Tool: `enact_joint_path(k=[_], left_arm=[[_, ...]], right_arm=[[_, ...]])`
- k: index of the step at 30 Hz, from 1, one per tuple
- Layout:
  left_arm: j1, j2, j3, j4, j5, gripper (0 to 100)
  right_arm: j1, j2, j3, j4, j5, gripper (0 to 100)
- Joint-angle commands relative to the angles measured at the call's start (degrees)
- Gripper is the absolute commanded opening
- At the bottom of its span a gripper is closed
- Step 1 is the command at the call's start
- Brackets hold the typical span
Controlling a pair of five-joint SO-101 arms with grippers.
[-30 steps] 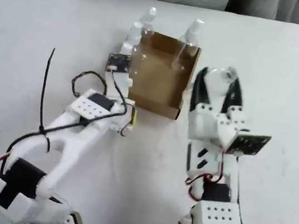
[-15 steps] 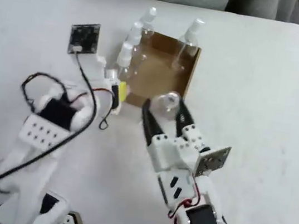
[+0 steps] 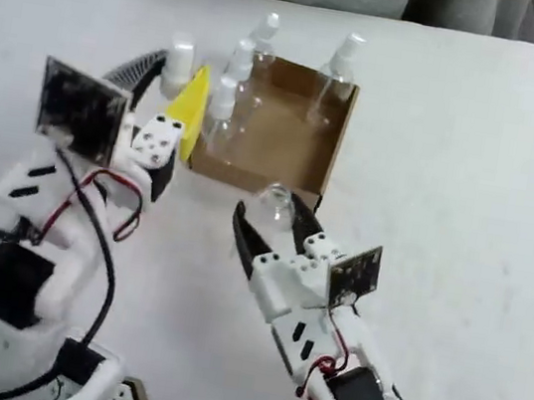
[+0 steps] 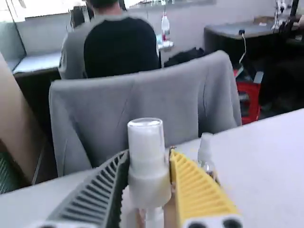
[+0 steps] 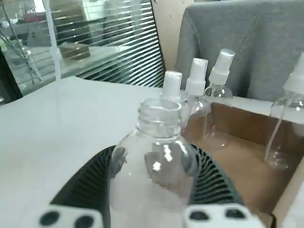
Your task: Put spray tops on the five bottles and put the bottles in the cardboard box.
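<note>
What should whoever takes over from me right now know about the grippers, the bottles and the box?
Left gripper: shut on a spray top, held up beside the box.
Right gripper: shut on the last bottle, upright with its neck open, just in front of the box.
Box: four bottles with tops on appear to stand inside, three along one side and one at the far opposite corner.
Done: four bottles topped and boxed.
To do: fit the spray top on the open bottle, then put that bottle in the box.
</note>
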Motion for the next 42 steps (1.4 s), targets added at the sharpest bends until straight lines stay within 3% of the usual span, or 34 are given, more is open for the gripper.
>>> enact_joint_path(k=[1,6,13,19,34,42], left_arm=[[4.7,-1.36,-9.32,-1.58,-0.7,2],[11.03,1.54,-15.74,-1.23,3.6,2],[11.47,16.04,-24.35,6.15,6.95,2],[11.56,17.8,-25.05,6.51,12.84,2],[13.93,17.71,-12.48,5.63,14.15,2],[13.32,12.79,-4.84,-5.19,13.89,2]], right_arm=[[-3.03,-0.31,0.53,3.12,-0.35,1.5],[-5.58,-0.22,0.53,4.18,-0.35,1.5],[-5.49,-0.31,0.53,7.08,-0.35,1.5],[-5.49,-0.31,0.53,7.78,-0.35,1.5],[-5.23,0.04,0.53,7.87,-0.35,1.5],[-5.49,-0.31,0.53,9.45,-0.35,1.5]])
